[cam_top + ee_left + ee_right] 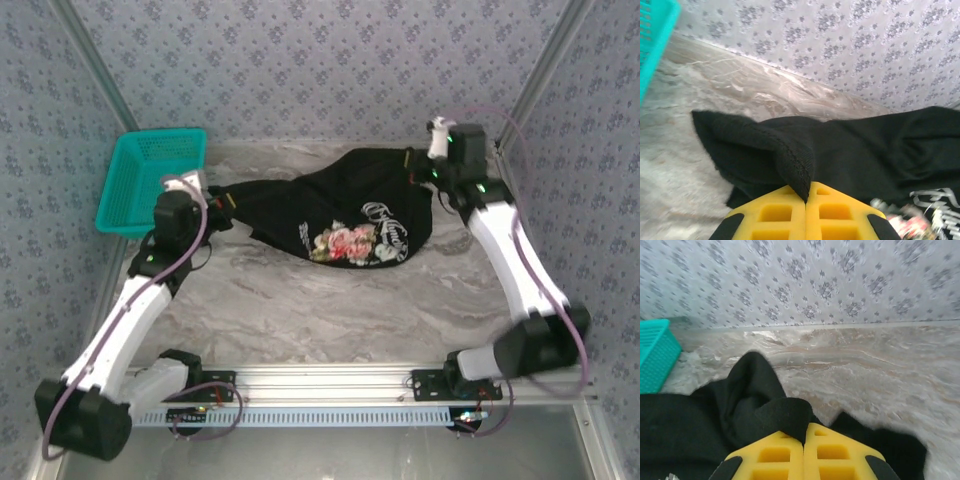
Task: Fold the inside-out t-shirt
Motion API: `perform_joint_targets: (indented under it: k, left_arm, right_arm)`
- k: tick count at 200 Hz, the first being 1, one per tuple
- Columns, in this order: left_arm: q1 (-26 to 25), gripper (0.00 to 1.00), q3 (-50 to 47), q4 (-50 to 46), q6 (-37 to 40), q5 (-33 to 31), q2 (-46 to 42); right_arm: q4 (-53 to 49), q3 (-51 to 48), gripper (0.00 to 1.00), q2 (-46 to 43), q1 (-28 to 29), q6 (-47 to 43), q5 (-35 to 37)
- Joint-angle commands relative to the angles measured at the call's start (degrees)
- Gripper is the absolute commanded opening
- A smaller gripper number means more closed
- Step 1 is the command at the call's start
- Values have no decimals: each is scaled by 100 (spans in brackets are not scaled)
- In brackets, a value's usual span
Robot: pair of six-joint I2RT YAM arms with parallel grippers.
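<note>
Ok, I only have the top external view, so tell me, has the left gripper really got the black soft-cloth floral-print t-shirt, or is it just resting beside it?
Observer: It has it. In the left wrist view, the left gripper has its yellow pads shut on a stitched hem edge of the black soft-cloth floral-print t-shirt.
Operator: And the right one?
Observer: The right gripper is shut too, pinching a thick fold of plain black cloth.
Operator: Is any cloth caught on the teal plastic basket?
Observer: No. In the left wrist view, bare grey marbled table separates the teal plastic basket from the cloth's nearest corner.
</note>
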Motion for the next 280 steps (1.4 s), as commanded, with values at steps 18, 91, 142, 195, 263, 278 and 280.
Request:
perform_joint_targets:
  k: [18, 91, 142, 195, 263, 278, 280]
  left_arm:
    - [79, 11, -1363, -1932, -213, -666, -901]
    - [-804, 82, -1079, -1463, -26, -833, -623]
    - [-2698, 82, 1031, -192, 1549, -122, 2722]
    - [-3323, 76, 3623, -1100, 2849, -335, 5563]
    - [-3375, 43, 5906, -1932, 3088, -213, 7566]
    - [-3367, 21, 6223, -2108, 3066, -90, 7702]
    - [-3360, 19, 6253, -2125, 3058, -62, 7692]
  right_arm:
    - [-900, -2691, 3, -1811, -44, 648, 174]
    - [-640, -3843, 4, -2158, -40, 1064, 65]
    - [-538, -3426, 3, -1749, -67, 889, 355]
    - [-465, -3324, 2, -1612, -140, 778, 240]
    - [-386, -3356, 2, -1562, -289, 704, 74]
    - [-430, -3318, 2, -1573, -323, 665, 111]
    - [-442, -3301, 2, -1581, -325, 661, 128]
